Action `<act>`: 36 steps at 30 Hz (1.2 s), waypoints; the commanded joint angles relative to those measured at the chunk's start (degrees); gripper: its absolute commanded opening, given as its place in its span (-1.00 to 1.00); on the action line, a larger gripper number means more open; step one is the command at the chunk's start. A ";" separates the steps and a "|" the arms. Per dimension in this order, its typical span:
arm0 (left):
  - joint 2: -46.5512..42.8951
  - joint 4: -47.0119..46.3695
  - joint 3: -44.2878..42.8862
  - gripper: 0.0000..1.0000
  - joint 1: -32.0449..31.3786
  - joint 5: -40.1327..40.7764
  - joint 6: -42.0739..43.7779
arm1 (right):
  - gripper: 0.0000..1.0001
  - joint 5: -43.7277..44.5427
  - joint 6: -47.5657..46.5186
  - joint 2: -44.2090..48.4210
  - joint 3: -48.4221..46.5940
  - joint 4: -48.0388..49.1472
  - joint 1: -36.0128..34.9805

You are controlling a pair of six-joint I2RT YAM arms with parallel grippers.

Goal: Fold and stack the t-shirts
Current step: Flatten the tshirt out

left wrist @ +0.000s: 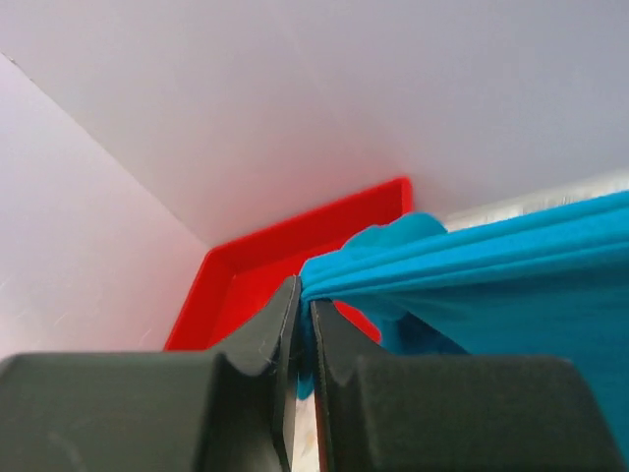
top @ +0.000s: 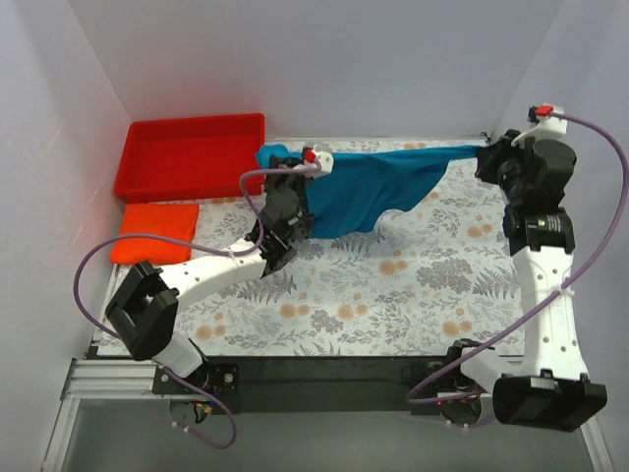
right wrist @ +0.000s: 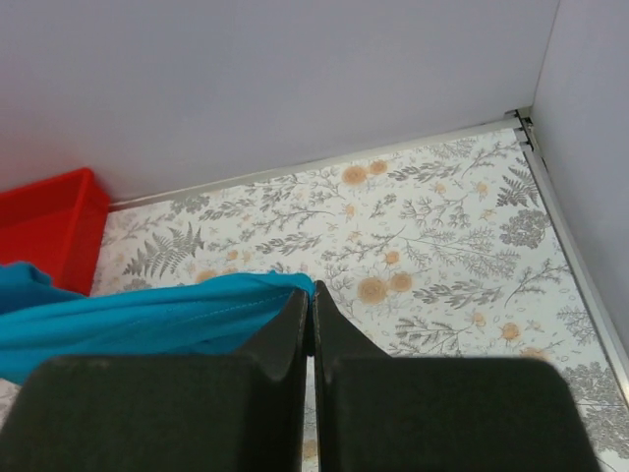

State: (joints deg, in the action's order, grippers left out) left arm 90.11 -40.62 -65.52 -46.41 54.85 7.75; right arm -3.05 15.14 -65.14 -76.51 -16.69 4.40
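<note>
Pinching one end of the teal-blue t-shirt point(top: 373, 182) in my left gripper point(left wrist: 303, 295) by the red tray point(top: 187, 185), right gripper point(right wrist: 311, 295) clamped on the other end, cloth stretched between them over the floral table point(top: 393, 295) (middle sagging), orange-red t-shirt point(top: 154, 232) folded near the tray's front

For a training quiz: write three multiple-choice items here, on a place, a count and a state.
1. The folded orange-red shirt lies: A beside the red tray, on its near side; B inside it; C under the right arm.
2. Pincers gripping the teal shirt: A none; B one; C two.
3. The teal shirt is: A folded flat; B held stretched out; C heaped up.

1 A: it lies on the table by the tray.
2 C: left pincer and right pincer each clamp it.
3 B: it spans both.
</note>
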 commanded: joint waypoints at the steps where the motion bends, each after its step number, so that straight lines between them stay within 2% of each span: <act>1: -5.72 -3.33 10.47 -0.87 -5.69 16.91 6.33 | -0.97 1.12 0.86 8.24 10.89 3.86 1.75; 3: -9.15 -1.84 16.70 -0.84 -11.14 23.16 1.59 | -0.97 -0.37 1.65 12.21 16.28 3.77 1.75; 5: -11.52 -2.70 20.50 -0.84 -14.91 33.88 0.34 | -0.97 -1.08 3.14 18.63 24.25 3.24 1.66; 6: -14.49 -9.84 23.21 -0.84 -16.33 35.92 3.73 | -0.97 -1.08 3.75 20.83 27.09 2.81 1.57; 7: -16.09 -18.36 29.77 -0.84 -18.25 36.20 8.72 | -0.97 -0.65 5.41 24.33 29.12 1.41 0.35; 8: -18.28 -39.58 33.31 -0.72 -23.23 36.12 22.09 | -0.97 -0.73 5.95 25.67 32.79 0.70 -0.27; 9: -19.26 -44.67 35.35 -0.64 -25.37 36.20 23.87 | -0.97 -0.64 6.48 26.55 34.13 -0.27 -0.53; 11: -20.67 -43.50 37.56 -0.56 -28.45 36.12 20.74 | -0.97 -0.38 6.57 27.96 36.24 -2.82 -0.80; 14: -19.54 -46.38 38.18 -0.52 -28.56 35.94 20.99 | -0.97 -0.20 5.70 28.58 38.36 -4.75 -1.24; 17: -14.62 -56.29 37.83 -0.52 -28.64 35.85 25.02 | -0.97 0.15 5.17 28.50 38.63 -4.93 -1.59; 18: -12.17 -63.63 37.74 -0.53 -28.56 35.85 27.12 | -0.97 -0.11 5.08 28.23 38.37 -4.93 -1.59; 19: -9.71 -64.57 37.13 -0.53 -28.47 35.94 29.58 | -0.97 -0.38 5.08 27.97 38.19 -4.93 -1.59; 20: -4.55 -64.67 35.21 -0.54 -28.38 35.94 29.95 | -0.97 -0.64 4.99 27.71 38.02 -4.85 -1.59; 23: 3.20 -64.67 30.65 -0.54 -27.95 35.15 30.57 | -0.97 -1.96 4.82 26.74 37.84 -4.58 -1.68; 26: 6.83 -64.67 26.86 -0.51 -24.27 32.78 33.28 | -0.97 -2.57 4.29 26.56 38.01 -4.41 -1.77; 29: 8.33 -64.58 21.94 -0.47 -19.79 29.27 36.62 | -0.49 -3.28 3.94 26.56 37.84 -4.49 -1.85; 30: 9.03 -64.58 20.79 -0.42 -18.72 28.22 39.51 | -0.06 -3.54 3.94 26.65 37.93 -4.58 -1.86; 31: 9.38 -64.58 18.52 -0.39 -16.63 25.34 41.28 | 0.14 -3.80 3.76 26.21 37.93 -4.58 -1.86; 33: 10.52 -64.06 16.57 -0.31 -14.33 22.25 45.49 | 0.40 -5.90 3.41 25.42 37.84 -4.58 -1.86; 35: 11.93 -62.57 13.67 -0.27 -10.82 18.04 46.83 | 0.47 -7.31 2.80 23.75 37.49 -5.11 -1.86; 36: 11.94 -58.73 12.62 -0.26 -9.67 17.32 46.31 | 0.50 -8.54 2.62 22.79 37.14 -5.20 -1.86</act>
State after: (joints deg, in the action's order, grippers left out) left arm 101.03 -74.19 -49.65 -59.29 79.42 49.01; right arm -7.92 19.03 -40.49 -37.60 -22.90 2.87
